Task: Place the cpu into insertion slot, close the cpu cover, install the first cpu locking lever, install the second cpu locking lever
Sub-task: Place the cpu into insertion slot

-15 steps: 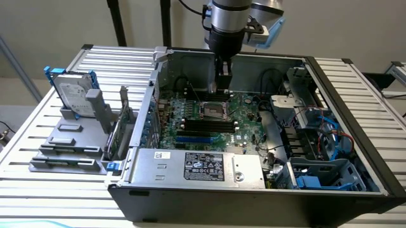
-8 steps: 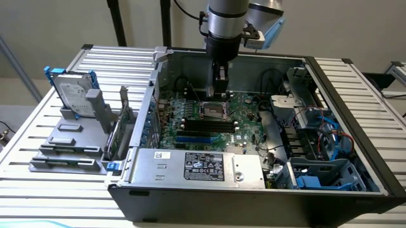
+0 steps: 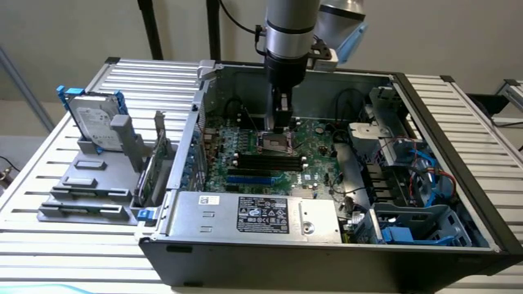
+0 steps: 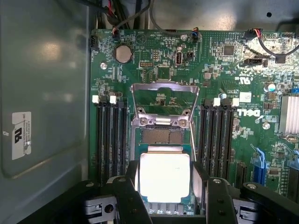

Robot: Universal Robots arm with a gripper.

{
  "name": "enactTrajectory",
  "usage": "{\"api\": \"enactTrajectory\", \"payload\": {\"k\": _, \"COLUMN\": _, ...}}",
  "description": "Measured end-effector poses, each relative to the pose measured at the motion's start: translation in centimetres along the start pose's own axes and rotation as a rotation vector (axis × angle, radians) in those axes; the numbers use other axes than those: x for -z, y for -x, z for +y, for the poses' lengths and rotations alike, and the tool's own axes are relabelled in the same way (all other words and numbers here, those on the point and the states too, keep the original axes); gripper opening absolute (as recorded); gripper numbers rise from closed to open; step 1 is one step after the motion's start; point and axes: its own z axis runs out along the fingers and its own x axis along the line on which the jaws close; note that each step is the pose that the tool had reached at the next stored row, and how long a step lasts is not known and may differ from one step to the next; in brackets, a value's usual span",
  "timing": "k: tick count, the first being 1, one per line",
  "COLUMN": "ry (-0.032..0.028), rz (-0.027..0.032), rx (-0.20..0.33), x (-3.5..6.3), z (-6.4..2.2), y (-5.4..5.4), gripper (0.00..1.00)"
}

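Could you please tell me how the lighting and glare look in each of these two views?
Wrist view: the cpu is washed out to near white by glare, and the grey case wall carries soft bright reflections. Exterior view: light is even and soft; the motherboard lies in the case's shade, the power supply box is well lit.

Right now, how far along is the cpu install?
Finished: picking up the cpu. In hand: the cpu sits at the gripper directly over the insertion slot, seated or not I can't tell. Left: the cpu cover stands open, so closing it and both lever locks remain.
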Motion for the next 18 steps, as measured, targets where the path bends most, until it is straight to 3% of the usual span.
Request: {"api": "enactTrajectory", "payload": {"k": 18, "ry": 0.0001, "rz": 0.0000, "rx": -0.003, "x": -1.90, "z": -0.01, "y": 0.6, "gripper": 0.54}}
